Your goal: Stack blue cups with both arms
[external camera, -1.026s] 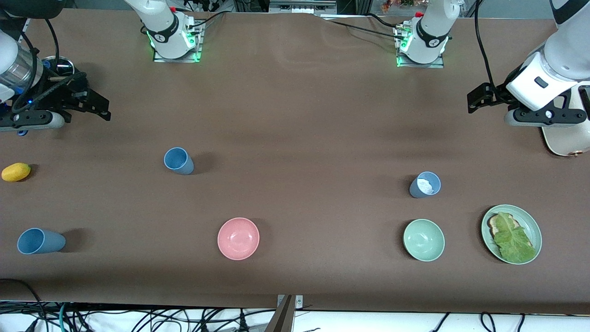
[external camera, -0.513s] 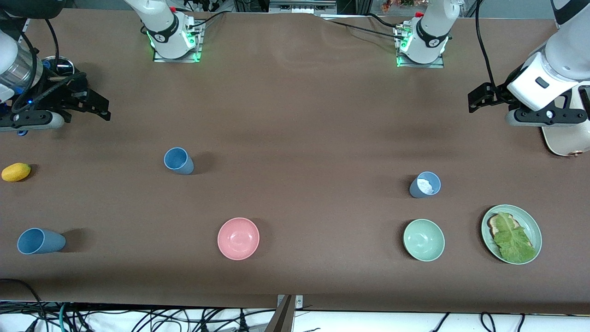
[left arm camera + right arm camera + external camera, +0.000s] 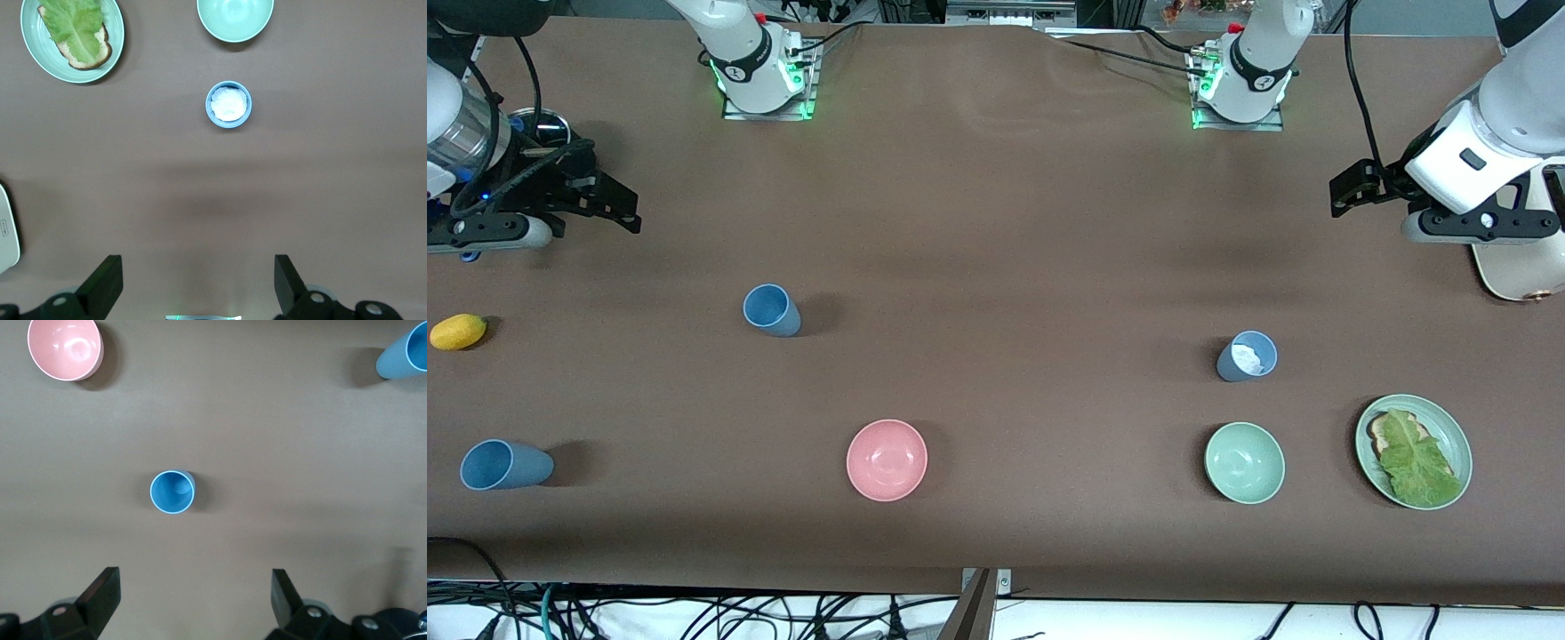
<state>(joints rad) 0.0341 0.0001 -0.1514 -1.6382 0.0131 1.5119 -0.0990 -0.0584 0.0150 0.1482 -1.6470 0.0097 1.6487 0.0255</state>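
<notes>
Three blue cups are on the brown table. One blue cup point(image 3: 771, 309) is toward the right arm's end and also shows in the right wrist view point(image 3: 172, 492). A second blue cup point(image 3: 505, 465) sits nearer the front camera by the table's end and also shows in the right wrist view point(image 3: 403, 355). A third blue cup point(image 3: 1247, 356), with something white inside, is toward the left arm's end and also shows in the left wrist view point(image 3: 229, 104). My right gripper point(image 3: 624, 212) point(image 3: 193, 600) is open and empty, high over its end. My left gripper point(image 3: 1347, 191) point(image 3: 197, 287) is open and empty, high over its end.
A pink bowl point(image 3: 887, 460) and a green bowl point(image 3: 1244, 462) sit near the front edge. A green plate point(image 3: 1458, 444) holds toast and lettuce. A yellow fruit point(image 3: 458, 331) lies at the right arm's end. A white appliance point(image 3: 1520, 267) lies under the left arm.
My left gripper has not moved. The right arm and the cups have not moved.
</notes>
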